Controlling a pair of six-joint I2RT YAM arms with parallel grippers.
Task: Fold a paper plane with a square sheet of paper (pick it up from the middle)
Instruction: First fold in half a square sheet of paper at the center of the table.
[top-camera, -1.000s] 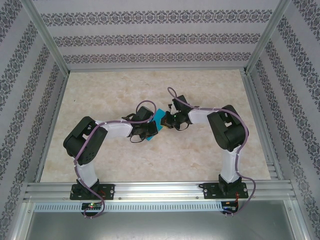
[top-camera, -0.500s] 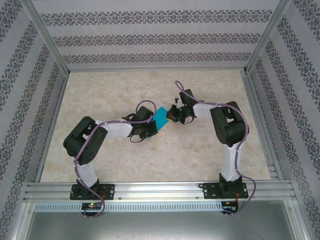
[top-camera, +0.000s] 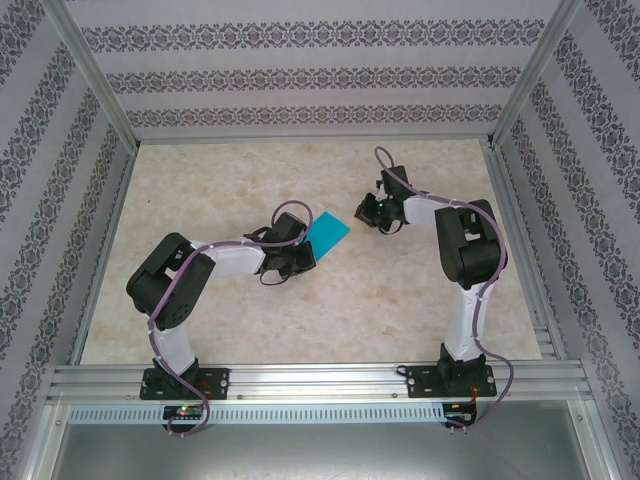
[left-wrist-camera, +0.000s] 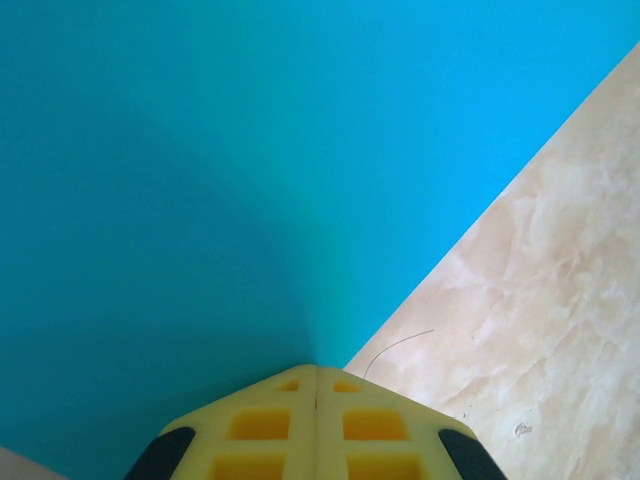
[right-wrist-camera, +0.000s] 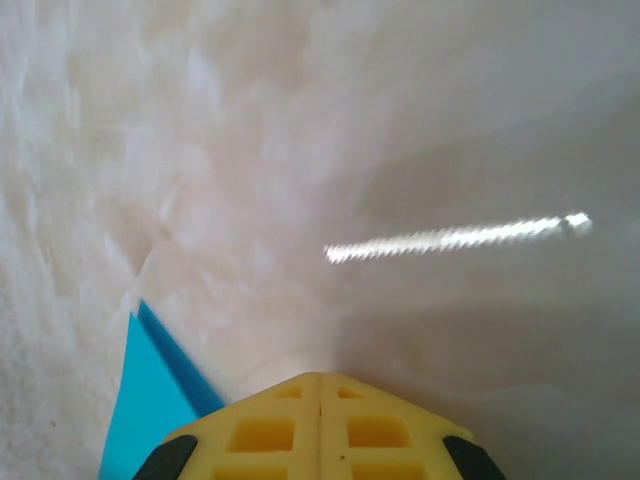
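Some early fold in hand, at a guess, with nothing dart-like yet; square sheet of paper (top-camera: 330, 232) lying on the table (top-camera: 250, 330) near the middle, partly under the left gripper (top-camera: 304, 254); left fingers (left-wrist-camera: 265, 425) pressed together, tips on the sheet, nipping or merely pinning it impossible to tell; right gripper (top-camera: 366, 210) closed on nothing, near the sheet's far-right corner; next, probably: bring the right tips to a free edge, lift and crease without shifting the pinned part; visible part pointing far-right, long axis diagonal, near-left to far-right
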